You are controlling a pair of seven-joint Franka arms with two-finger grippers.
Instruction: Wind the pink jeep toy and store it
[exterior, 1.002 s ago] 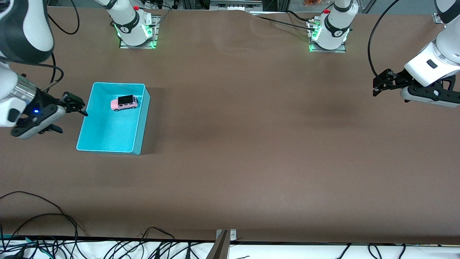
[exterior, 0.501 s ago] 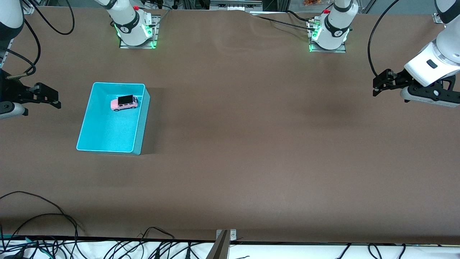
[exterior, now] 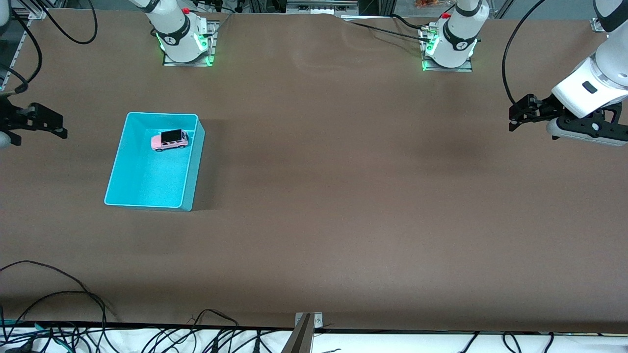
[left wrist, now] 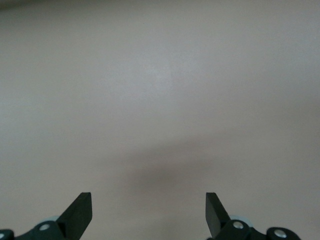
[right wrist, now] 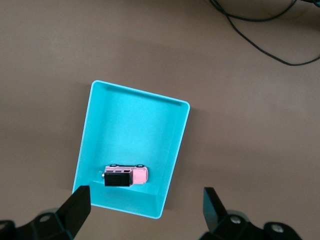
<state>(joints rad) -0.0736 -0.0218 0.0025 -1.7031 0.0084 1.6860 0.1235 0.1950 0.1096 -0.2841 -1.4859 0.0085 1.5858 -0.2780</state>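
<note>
The pink jeep toy (exterior: 169,139) with its black roof sits inside the turquoise bin (exterior: 147,184), close to the bin wall farther from the front camera. It also shows in the right wrist view (right wrist: 127,176), inside the bin (right wrist: 125,125). My right gripper (exterior: 54,125) is open and empty above the table at the right arm's end, apart from the bin; its fingers (right wrist: 80,200) stand wide apart. My left gripper (exterior: 515,117) is open and empty above the table at the left arm's end. In the left wrist view, the left gripper (left wrist: 148,197) has only bare table under it.
The brown table (exterior: 343,196) stretches between the two arms. Both arm bases (exterior: 184,39) stand along the edge farthest from the front camera. Black cables (exterior: 73,304) lie along the table's front edge.
My right gripper has drawn back from beside the bin toward the right arm's end of the table. The jeep, the bin and the left arm have not moved.
</note>
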